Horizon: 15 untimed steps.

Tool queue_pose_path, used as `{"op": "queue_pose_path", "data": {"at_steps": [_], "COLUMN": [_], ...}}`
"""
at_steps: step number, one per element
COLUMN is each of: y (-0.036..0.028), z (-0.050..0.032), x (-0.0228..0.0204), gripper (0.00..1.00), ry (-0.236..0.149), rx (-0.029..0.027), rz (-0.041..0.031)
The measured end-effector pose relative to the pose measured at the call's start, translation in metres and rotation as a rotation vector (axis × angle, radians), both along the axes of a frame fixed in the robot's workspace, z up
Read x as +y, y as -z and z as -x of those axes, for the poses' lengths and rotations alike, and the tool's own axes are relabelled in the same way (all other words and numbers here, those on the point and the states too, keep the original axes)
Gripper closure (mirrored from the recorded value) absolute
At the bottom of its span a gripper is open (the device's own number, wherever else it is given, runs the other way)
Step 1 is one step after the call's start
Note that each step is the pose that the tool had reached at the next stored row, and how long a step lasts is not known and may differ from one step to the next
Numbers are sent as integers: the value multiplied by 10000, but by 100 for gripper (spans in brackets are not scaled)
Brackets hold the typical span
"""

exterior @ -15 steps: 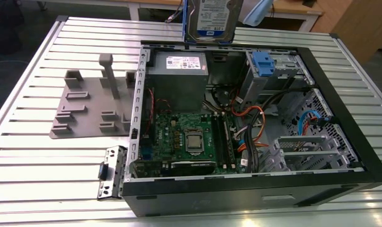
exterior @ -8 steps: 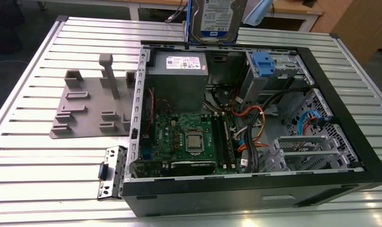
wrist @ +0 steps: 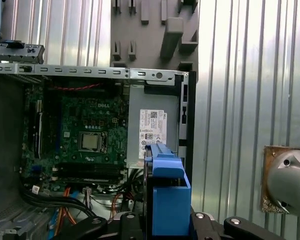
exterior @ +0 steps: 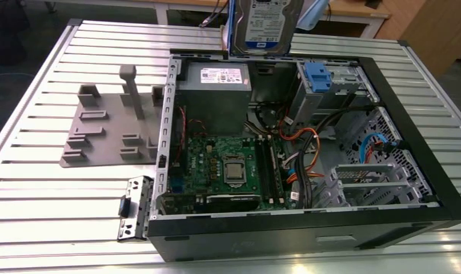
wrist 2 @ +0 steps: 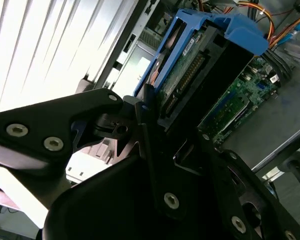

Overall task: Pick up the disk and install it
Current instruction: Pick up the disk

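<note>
A ribbed metal table [exterior: 47, 188], wooden cabinet [exterior: 436, 28] behind, dark floor [exterior: 5, 85] beside it

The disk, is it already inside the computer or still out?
Out: the disk hangs above the open computer case in the exterior view, clamped between the fingers.
</note>
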State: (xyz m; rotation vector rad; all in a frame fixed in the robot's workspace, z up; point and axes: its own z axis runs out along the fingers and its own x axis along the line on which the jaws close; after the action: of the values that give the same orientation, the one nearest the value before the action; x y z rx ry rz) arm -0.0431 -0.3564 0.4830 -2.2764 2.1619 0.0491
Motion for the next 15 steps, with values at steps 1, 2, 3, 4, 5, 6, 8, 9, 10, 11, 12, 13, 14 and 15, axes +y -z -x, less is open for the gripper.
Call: {"op": "queue_pose_path", "data": {"at_steps": [1, 2, 3, 4, 5, 6, 8, 9, 10, 11, 12, 13, 14, 15], "y": [0, 0, 0, 0, 1, 1, 1, 2, 1, 2, 2, 2, 2, 2], "z": [-1, -2, -2, -3, -4, -4, -6, -7, -9, -10, -11, -12, -12, -13], "x": [-23, -44, -65, -84, -100, -114, -141, -152, -164, -178, -189, -200, -211, -222], "gripper": [64, 64, 64, 64, 64, 64, 64, 64, 64, 64, 64, 64, 64, 64], "ry": [0, 1, 1, 1, 1, 1, 1, 1, 1, 1, 1, 2, 1, 1], "rx": [0, 1, 0, 0, 0, 0, 0, 0, 1, 0, 0, 0, 0, 0], "rz": [0, 1, 1, 1, 0, -1, 0, 0, 2, 1, 1, 2, 3, 3]}}
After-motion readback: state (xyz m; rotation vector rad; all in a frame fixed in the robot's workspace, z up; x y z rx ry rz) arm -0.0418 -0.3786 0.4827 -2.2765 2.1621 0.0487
